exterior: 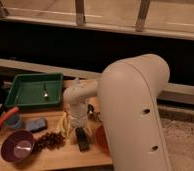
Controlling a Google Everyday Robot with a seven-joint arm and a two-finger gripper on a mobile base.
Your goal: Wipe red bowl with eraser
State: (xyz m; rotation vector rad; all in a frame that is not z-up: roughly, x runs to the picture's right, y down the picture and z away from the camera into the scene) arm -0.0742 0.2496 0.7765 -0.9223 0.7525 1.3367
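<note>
The eraser (82, 139) is a small black block lying on the wooden table, just left of the red bowl. Only the left edge of the red bowl (100, 138) shows as an orange-red patch; the rest is hidden behind my big white arm. My gripper (81, 123) hangs from the white wrist directly above the eraser, close to it. I cannot tell whether it touches the eraser.
A purple bowl (17, 146) sits at the front left, with a dark cluster (50, 140) beside it. A blue-grey pad (36, 124), a blue cup (14, 121) and an orange-handled tool (5, 116) lie at the left. A green tray (34, 90) stands behind them.
</note>
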